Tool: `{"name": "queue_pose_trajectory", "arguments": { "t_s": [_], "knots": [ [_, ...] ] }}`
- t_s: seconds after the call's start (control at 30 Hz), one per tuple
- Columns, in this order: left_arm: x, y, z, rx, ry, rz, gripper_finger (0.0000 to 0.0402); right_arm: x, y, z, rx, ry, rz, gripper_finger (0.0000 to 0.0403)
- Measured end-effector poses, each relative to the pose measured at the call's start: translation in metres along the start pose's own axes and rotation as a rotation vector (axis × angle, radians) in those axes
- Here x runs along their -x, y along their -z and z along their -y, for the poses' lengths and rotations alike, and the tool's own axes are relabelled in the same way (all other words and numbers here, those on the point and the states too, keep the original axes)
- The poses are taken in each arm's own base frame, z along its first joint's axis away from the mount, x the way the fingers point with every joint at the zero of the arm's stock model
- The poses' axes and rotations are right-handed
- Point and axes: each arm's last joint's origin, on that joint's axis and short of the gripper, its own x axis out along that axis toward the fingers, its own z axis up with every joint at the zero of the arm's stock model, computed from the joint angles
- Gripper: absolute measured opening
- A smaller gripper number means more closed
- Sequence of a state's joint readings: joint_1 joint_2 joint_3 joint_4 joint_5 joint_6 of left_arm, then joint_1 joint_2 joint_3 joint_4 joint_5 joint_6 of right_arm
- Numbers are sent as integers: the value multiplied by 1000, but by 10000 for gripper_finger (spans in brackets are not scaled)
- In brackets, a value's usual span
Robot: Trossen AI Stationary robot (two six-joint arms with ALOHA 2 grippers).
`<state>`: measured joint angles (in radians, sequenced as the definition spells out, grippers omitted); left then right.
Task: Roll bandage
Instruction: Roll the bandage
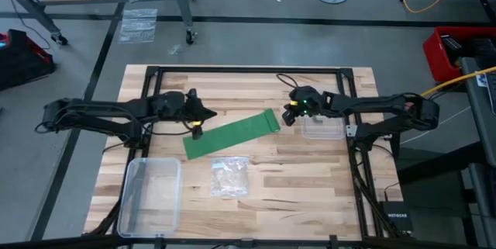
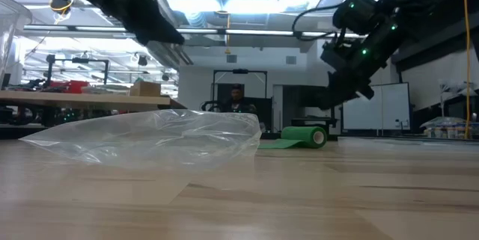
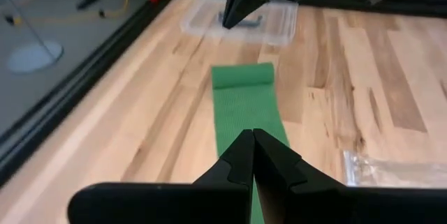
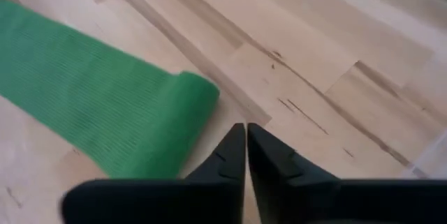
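Bandage (image 1: 231, 133) flat on tabletop (image 1: 310, 171), mostly unrolled; small roll started at end near my right gripper (image 1: 288, 115). My left gripper (image 1: 197, 127) above other end. Both jaws clenched, empty. Judge rolling barely begun; most of strip left.

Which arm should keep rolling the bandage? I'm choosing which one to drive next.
Probably the right. The right gripper, shut, hovers just beside the rolled end of the bandage. The left gripper, also shut, is above the flat far end, better placed to pin the strip.
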<state>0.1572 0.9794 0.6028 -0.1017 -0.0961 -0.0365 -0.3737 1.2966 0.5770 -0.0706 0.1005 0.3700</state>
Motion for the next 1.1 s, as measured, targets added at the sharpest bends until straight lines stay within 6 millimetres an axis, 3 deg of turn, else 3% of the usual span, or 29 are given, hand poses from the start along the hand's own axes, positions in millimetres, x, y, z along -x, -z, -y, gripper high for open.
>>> {"name": "queue_pose_trajectory", "arguments": {
  "t_s": [0.37, 1.1],
  "knots": [
    [-28, 4, -7, 56, -9, -161, 1, -16, 10, 1, -9, 16, -83, 4],
    [-28, 3, -9, 59, -14, -156, 1, -17, 16, 2, -68, -4, -164, 2]
  ]
}}
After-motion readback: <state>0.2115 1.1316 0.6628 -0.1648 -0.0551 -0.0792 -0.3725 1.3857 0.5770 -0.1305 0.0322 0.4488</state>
